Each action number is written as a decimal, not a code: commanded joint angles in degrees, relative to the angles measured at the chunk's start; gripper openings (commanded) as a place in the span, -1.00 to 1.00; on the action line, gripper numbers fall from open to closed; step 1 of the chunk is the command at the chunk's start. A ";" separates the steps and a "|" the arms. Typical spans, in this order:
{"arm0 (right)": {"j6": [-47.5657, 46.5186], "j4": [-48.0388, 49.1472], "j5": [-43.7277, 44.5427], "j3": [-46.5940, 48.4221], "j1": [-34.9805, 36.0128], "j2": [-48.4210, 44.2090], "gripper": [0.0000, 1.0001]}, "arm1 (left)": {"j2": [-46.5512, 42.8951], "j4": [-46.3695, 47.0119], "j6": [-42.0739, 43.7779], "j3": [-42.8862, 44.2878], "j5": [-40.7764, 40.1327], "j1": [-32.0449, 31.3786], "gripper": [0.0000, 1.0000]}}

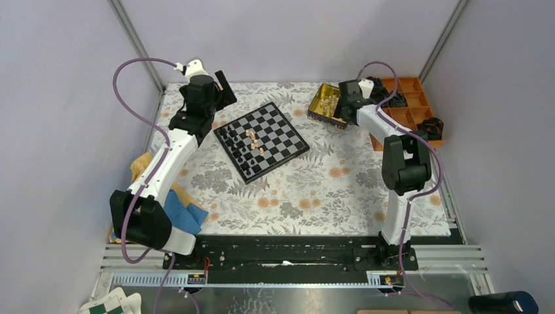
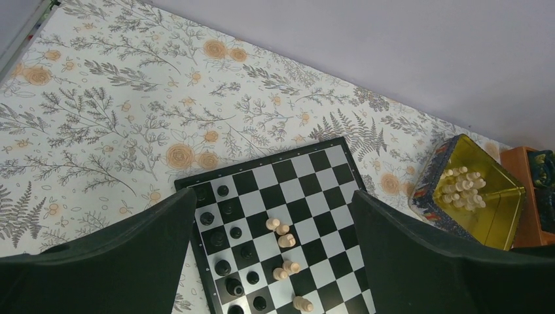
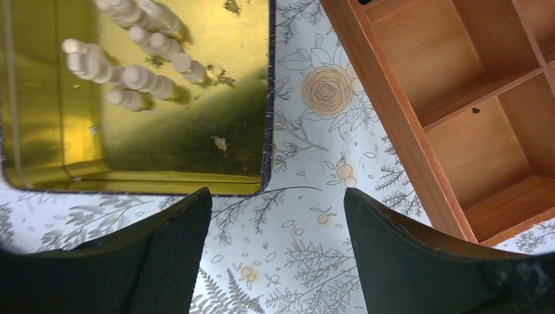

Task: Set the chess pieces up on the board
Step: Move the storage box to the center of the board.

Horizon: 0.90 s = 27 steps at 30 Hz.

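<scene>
Counter: covered with a floral cloth, carries everything.
Tray: orange, at the far right corner.
Board: flat at centre, turned cornerwise.
Tin: gold, between board and tray.
Left pincer: wide open, empty, above the board.
Right pincer: jaws apart, holding nothing, over the cloth beside the tin.
Black pieces: along one side of the board.
Tan pieces: a few mid-board, more in the tin.

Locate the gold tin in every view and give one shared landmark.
Top external: the gold tin sits upper centre-right.
Left wrist: the tin is at the right edge.
Right wrist: the tin fills the upper left.
Shared landmark: the orange tray beside it, seen in all three views.
</scene>
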 commanded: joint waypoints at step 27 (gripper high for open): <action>-0.98 0.12 -3.63 3.54 -3.36 7.91 -0.63 | 2.37 2.38 2.05 0.71 -1.99 -0.41 0.92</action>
